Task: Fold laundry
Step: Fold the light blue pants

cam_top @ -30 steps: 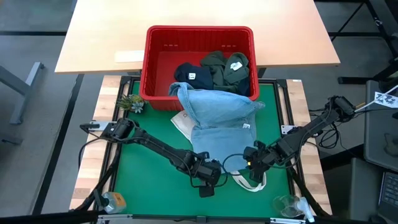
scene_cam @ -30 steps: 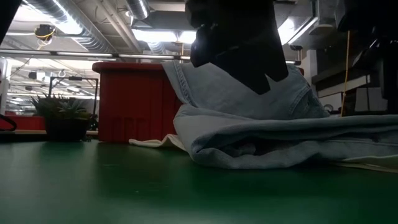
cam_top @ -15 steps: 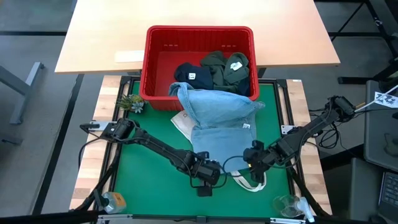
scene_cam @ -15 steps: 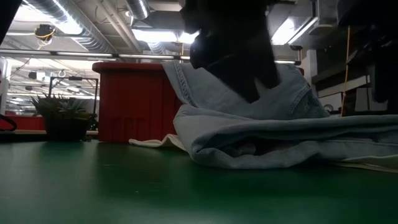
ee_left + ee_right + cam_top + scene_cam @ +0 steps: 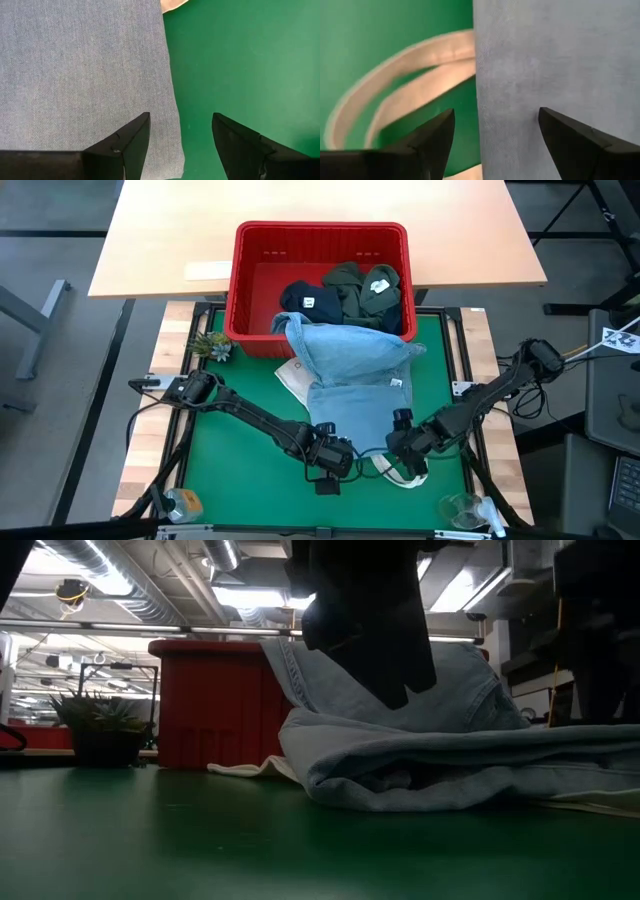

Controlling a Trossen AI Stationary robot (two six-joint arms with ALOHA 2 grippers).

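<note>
A light blue denim garment (image 5: pixel 355 375) hangs over the front rim of the red basket (image 5: pixel 250 290), and its lower part lies flat on the green mat (image 5: pixel 240 460). My left gripper (image 5: pixel 325 470) is open over the garment's near left corner. Its fingers stand on either side of the near edge (image 5: pixel 172 100) and are not seen to touch it. My right gripper (image 5: pixel 405 448) is open over the near right corner, astride the same edge (image 5: pixel 477 75). Navy (image 5: pixel 305 300) and olive (image 5: pixel 355 290) garments lie in the basket.
A white tote bag (image 5: pixel 292 375) lies under the denim, and its cream handles (image 5: pixel 410 65) loop out on the mat by my right gripper. A small plant (image 5: pixel 212 345) stands at the mat's far left. A clear cup (image 5: pixel 460 508) and a jar (image 5: pixel 180 502) sit at the near corners.
My right gripper has come down a little and turned. My left gripper has hardly moved. The denim lies as it did.
</note>
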